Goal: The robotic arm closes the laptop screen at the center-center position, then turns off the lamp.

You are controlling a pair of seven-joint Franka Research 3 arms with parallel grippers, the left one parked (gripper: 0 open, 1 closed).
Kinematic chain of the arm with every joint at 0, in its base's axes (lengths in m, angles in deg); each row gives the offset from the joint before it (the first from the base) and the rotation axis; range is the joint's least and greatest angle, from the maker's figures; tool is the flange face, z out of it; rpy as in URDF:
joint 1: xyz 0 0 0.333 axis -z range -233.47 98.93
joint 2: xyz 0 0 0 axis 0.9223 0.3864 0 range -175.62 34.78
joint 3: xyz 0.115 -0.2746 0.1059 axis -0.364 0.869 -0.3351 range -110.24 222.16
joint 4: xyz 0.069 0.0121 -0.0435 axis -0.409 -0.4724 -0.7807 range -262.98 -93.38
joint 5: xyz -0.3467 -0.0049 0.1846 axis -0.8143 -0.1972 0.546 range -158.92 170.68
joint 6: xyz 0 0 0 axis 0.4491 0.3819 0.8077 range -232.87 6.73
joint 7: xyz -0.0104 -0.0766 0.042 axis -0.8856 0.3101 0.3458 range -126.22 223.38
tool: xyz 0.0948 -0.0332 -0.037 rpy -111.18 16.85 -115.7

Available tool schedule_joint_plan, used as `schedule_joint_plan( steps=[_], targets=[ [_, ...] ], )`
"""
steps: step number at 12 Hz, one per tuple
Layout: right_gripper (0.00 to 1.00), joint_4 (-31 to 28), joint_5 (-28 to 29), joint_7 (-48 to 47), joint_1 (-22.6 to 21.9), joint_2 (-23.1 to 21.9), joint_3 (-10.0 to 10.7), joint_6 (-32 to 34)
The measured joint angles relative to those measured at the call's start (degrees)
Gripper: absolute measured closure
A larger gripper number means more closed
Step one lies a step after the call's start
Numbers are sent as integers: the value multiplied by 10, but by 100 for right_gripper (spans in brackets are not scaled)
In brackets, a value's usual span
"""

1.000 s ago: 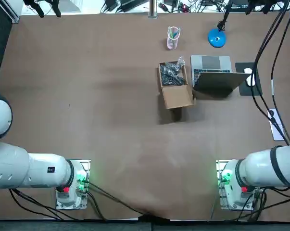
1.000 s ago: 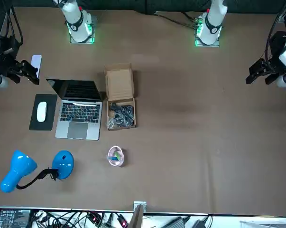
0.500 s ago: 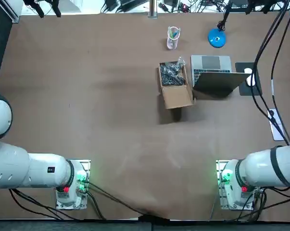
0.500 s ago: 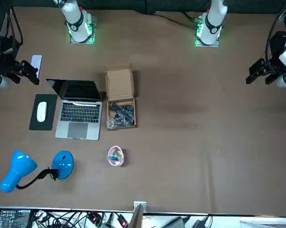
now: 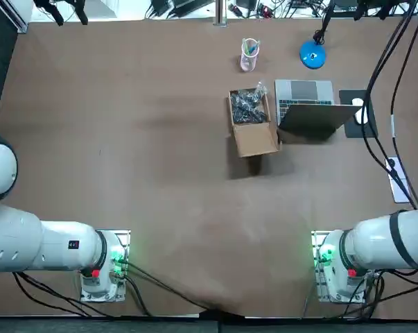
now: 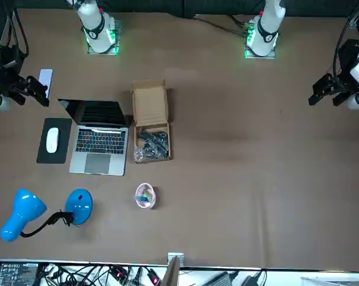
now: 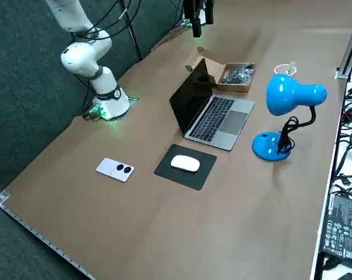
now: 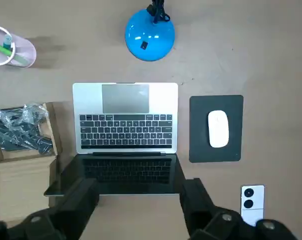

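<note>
The silver laptop point(image 6: 99, 143) stands open left of centre in the front view. Its dark screen is raised and leans back from the keyboard, the lid not yet lowered. The blue desk lamp point(image 6: 24, 217) fills the lower left corner of that frame. Its round base sits nearer the laptop, and its shade swings toward the frame's left edge on a black gooseneck. Whether the bulb is lit is hard to tell from any camera. A white mouse point(image 6: 51, 140) rests on a black mouse pad point(image 6: 60, 155) just left of the laptop. Just beside the laptop on its right, an open cardboard box point(image 6: 149, 104) holds dark parts in clear bags. Below the box in the frame, a pale pink cup point(image 6: 144, 195) carries green and blue items. A small white two-button device point(image 6: 46, 75) lies on the brown table point(image 6: 239, 167) toward the upper left. The right gripper point(image 8: 138, 184) hangs high above the table on the laptop's side, looking down on the screen. Its two black fingers are spread wide with nothing between them, and they touch nothing.
</note>
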Motion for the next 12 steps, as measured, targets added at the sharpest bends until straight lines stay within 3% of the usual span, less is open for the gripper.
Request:
schedule_joint_plan(
  steps=[6, 9, 12],
  targets=[
    [0, -7, 0, 0, 0, -26, -3, 31],
    [0, -40, 0, 0, -1, -73, -12, 53],
    [0, -114, 1, 0, -2, -141, -17, 53]
  ],
)
